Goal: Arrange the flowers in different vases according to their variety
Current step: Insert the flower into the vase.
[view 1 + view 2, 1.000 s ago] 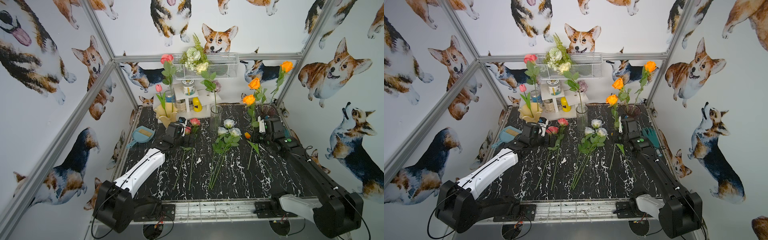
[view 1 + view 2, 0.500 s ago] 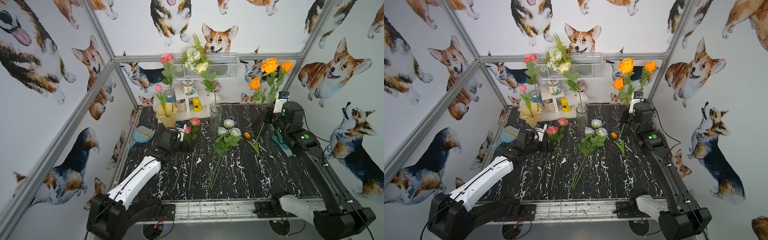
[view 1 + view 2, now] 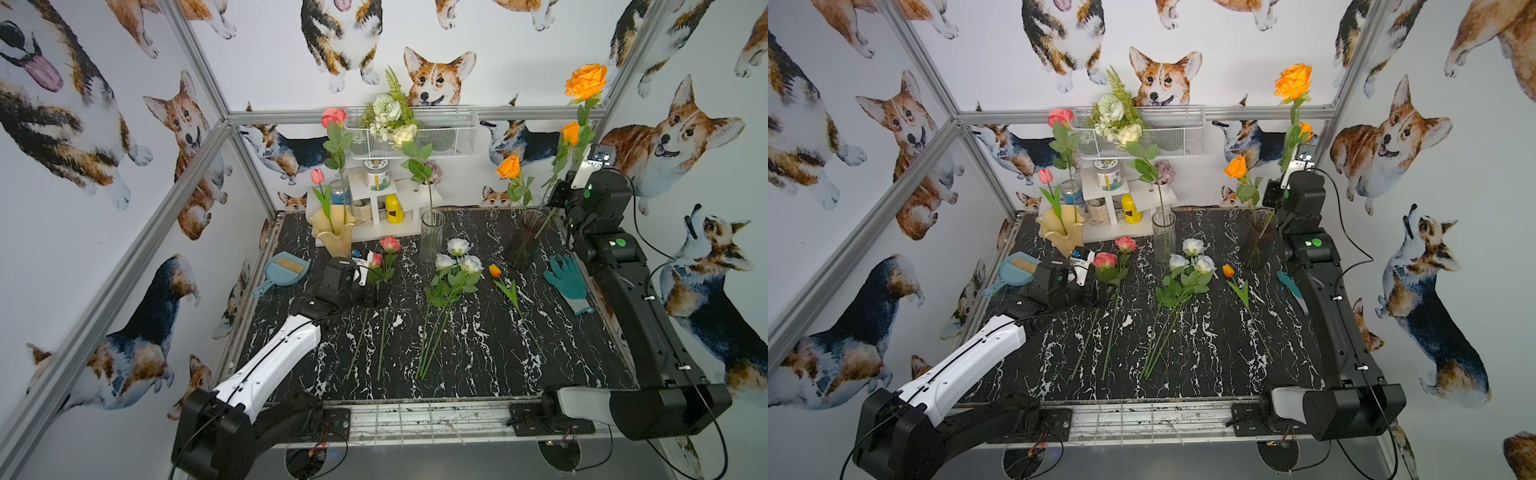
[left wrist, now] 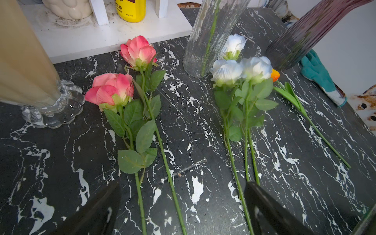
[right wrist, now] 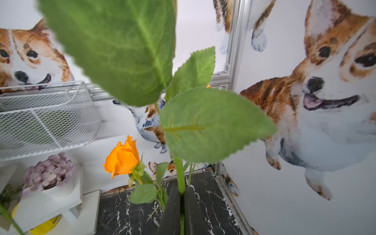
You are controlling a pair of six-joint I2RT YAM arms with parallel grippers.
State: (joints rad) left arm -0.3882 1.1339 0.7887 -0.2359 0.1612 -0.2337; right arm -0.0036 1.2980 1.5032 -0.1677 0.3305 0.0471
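Black arms (image 3: 631, 299), white shells (image 3: 276, 361), green lights (image 3: 620, 242)

Both top views hang high over the edge of the black, white-veined marble desk (image 3: 478, 345) farthest from the clear ribbed glass cylinder vase (image 3: 431, 235). They look steeply down toward it and are distant enough to hold the whole desk and both arms. The left wrist camera sits low and close before that vase, facing it. It shares with the top views the vase and the white fabric roses (image 4: 225, 73) beside it. The right wrist camera, raised to the vase's right, looks upward along the long-stemmed orange rose (image 5: 180, 175), very near its leaves. It shares with the top views the white wire mesh basket (image 5: 46, 116) behind the vase.
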